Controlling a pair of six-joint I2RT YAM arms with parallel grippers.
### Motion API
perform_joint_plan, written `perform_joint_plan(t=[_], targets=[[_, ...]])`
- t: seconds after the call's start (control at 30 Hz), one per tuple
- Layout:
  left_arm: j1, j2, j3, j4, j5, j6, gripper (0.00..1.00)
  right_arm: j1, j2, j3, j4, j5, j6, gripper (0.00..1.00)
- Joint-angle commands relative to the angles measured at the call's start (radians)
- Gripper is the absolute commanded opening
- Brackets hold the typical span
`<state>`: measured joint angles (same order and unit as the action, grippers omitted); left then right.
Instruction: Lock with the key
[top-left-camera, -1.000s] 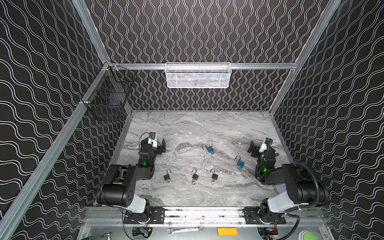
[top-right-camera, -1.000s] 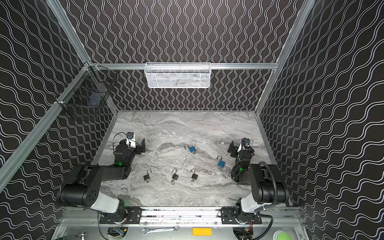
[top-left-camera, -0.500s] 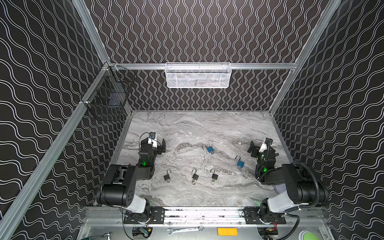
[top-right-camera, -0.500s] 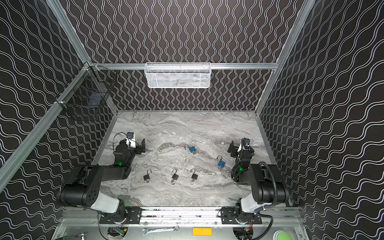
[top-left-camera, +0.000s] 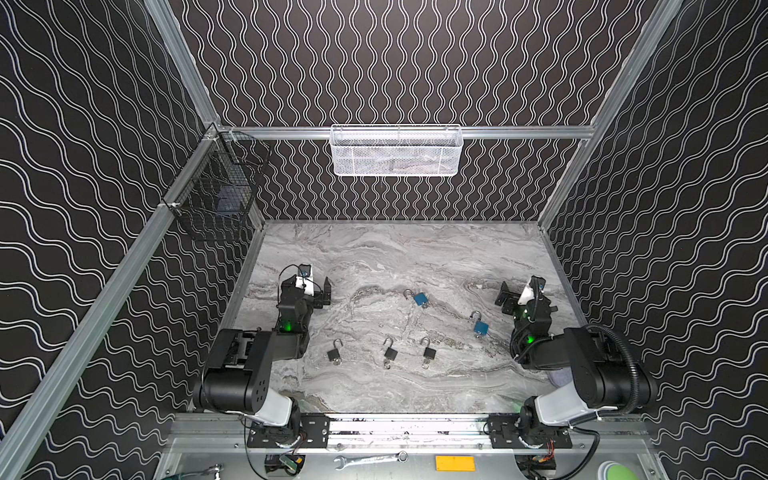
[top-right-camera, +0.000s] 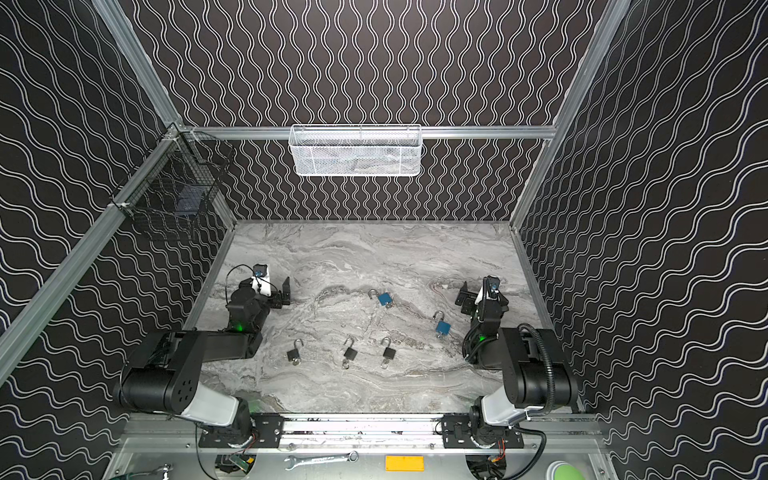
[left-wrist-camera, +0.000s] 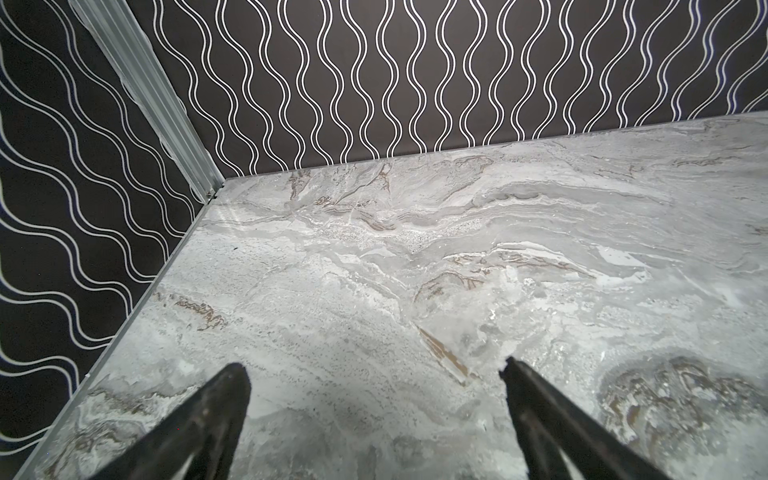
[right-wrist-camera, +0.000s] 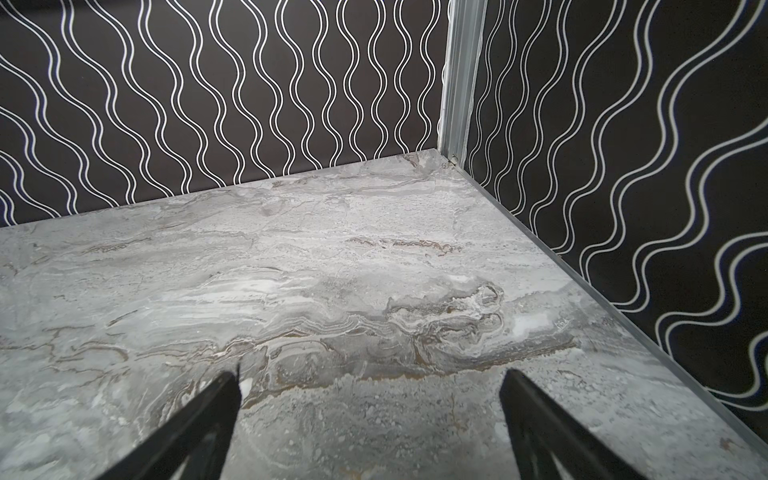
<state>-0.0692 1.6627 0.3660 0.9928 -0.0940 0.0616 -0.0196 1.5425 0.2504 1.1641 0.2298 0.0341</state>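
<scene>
Top views: both show me a marble table (top-left-camera: 374, 249) with five padlocks; I take the mid lock (top-left-camera: 389, 353), black, as landmark.
Black row: left lock (top-left-camera: 335, 353) lies to the left of the mid lock, right lock (top-left-camera: 428, 353) to its right; the three lie apart, shackles pointing away from me.
Blue pair: far blue lock (top-left-camera: 419, 298) lies beyond the mid lock, slightly right; near blue lock (top-left-camera: 480, 326) lies farther right of the mid lock, a little beyond it.
Silver bit (top-left-camera: 387, 365): touches the near end of the mid lock; too small for me to say it is the key.
Left gripper (left-wrist-camera: 372, 370): well left of the mid lock and beyond it; jaws stand wide apart with only bare marble between them.
Right gripper (right-wrist-camera: 370, 376): well right of the mid lock and beyond it, past the near blue lock; jaws wide apart, nothing held.
Basket (top-left-camera: 395, 151): white mesh, hung on the back rail (top-left-camera: 519, 132), far beyond the mid lock.
</scene>
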Motion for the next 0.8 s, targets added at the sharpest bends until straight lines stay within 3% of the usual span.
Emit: perform_joint_plan(t=[0.0,0.37,0.47,0.57,0.77], targets=[[0.006,-0.002,0.011,0.023,0.011,0.006,0.99,0.001,0.001,0.001,0.042,0.008,0.001,0.99],[0.031,-0.008,0.003,0.035,0.064,-0.002,0.99,0.014,-0.025,-0.026,0.082,-0.035,-0.038,0.99],[0.031,-0.059,0.014,-0.028,0.108,0.013,0.99,0.018,-0.079,-0.032,0.050,-0.026,-0.040,0.99],[0.029,-0.152,0.050,-0.169,0.069,0.002,0.99,0.017,-0.167,-0.013,-0.063,-0.031,-0.043,0.99],[-0.024,-0.308,0.048,-0.281,-0.033,-0.025,0.99,0.022,-0.376,0.061,-0.345,0.007,0.001,0.99]])
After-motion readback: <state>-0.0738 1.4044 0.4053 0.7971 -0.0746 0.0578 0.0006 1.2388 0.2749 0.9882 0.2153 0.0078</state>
